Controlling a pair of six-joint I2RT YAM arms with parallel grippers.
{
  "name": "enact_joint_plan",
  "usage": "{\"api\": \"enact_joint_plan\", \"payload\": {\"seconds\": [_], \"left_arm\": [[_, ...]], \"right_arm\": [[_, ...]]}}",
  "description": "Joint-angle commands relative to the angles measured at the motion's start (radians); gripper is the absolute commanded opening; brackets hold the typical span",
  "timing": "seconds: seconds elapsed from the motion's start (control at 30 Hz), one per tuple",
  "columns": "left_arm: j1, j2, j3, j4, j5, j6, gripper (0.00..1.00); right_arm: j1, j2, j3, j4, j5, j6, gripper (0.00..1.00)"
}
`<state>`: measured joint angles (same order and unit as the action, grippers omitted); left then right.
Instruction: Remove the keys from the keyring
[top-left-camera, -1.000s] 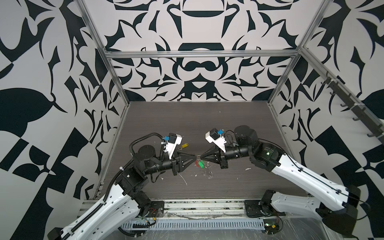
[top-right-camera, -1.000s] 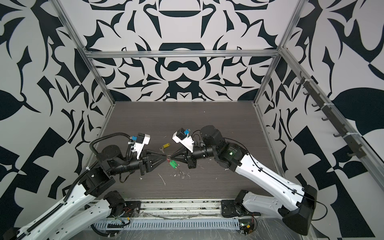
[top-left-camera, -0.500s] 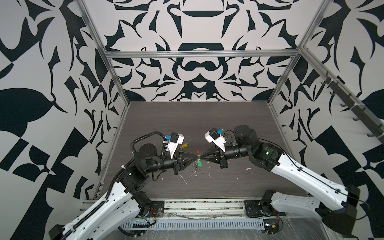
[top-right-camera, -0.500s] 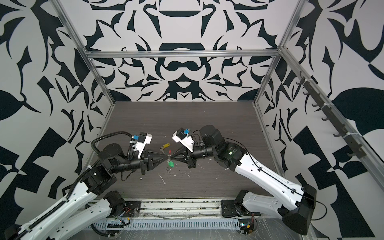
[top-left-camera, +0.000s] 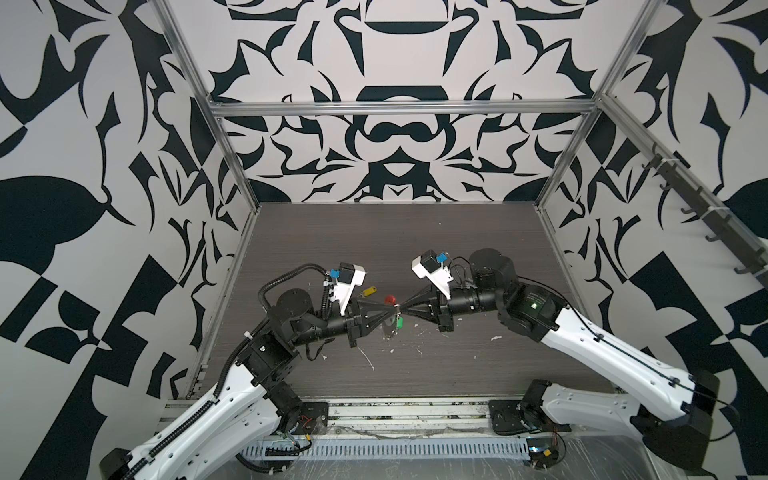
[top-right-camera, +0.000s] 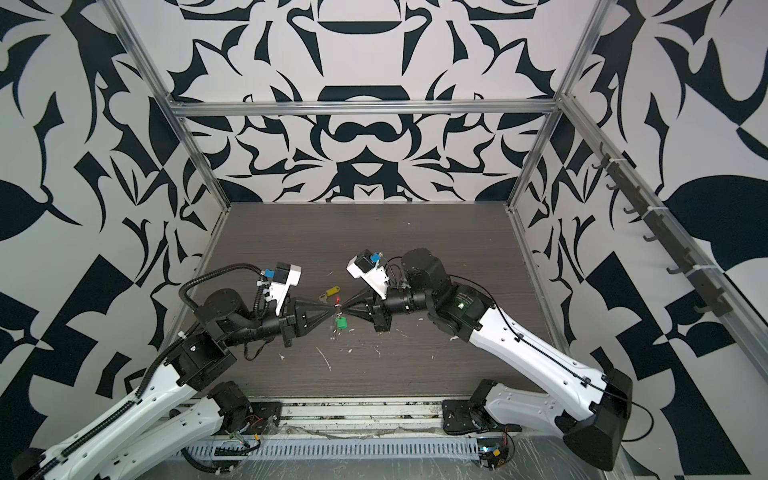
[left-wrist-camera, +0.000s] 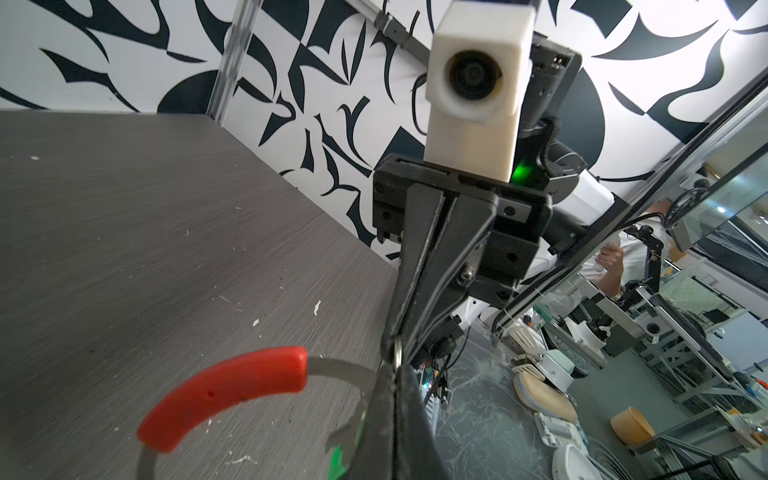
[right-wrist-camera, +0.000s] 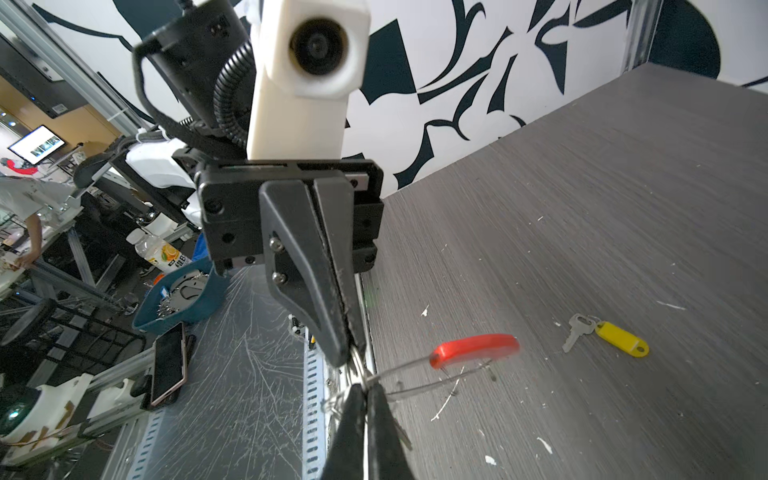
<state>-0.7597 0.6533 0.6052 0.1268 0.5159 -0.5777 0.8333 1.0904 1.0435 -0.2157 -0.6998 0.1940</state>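
Left end effector: I see its tips pressed together on the wire. Yellow key tag: flat on worktop, beyond its fingers, unattached. Keyring: aloft between both tips. Green key tag: hanging beneath them. Right end effector: clamped on keyring wire.

— What colours are the walls?
— White, covered in big black swirling leaf shapes. The bars along them are silver.
— And the table?
— Dark grey wood grain, speckled with white flecks.
— The keyring?
— Grey wire with a red sleeve. Just beside the keyring there's a green tag; farther from the keyring, a yellow tag with a silver key.
— The left arm and right arm?
— White shells, black joints. The left gripper and right gripper are black; each camera is white, with 1 blue clip.
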Motion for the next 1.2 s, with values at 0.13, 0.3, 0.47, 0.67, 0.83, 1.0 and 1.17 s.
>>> {"api": "enact_joint_plan", "payload": {"seconds": [0.13,0.3,0.47,0.67,0.83,1.0,1.17], "left_arm": [[-0.001,-0.093,-0.080,0.219,-0.131,-0.068,0.00],[-0.001,-0.125,-0.096,0.254,-0.156,-0.079,0.00],[-0.001,-0.141,-0.116,0.299,-0.165,-0.096,0.00],[-0.001,-0.142,-0.127,0.332,-0.149,-0.111,0.00],[-0.001,-0.143,-0.134,0.352,-0.154,-0.116,0.00],[-0.001,-0.145,-0.134,0.352,-0.155,-0.116,0.00],[-0.001,-0.153,-0.140,0.350,-0.165,-0.114,0.00]], "right_arm": [[0.007,-0.111,-0.078,0.272,0.103,0.107,0.27],[0.007,-0.161,-0.158,0.423,0.171,0.189,0.35],[0.008,-0.151,-0.226,0.604,0.177,0.292,0.36],[0.014,-0.107,-0.248,0.733,0.148,0.353,0.36],[0.038,-0.044,-0.241,0.845,0.091,0.401,0.36],[0.065,-0.010,-0.221,0.857,0.071,0.403,0.36],[0.079,0.003,-0.218,0.868,0.059,0.410,0.34]]}}
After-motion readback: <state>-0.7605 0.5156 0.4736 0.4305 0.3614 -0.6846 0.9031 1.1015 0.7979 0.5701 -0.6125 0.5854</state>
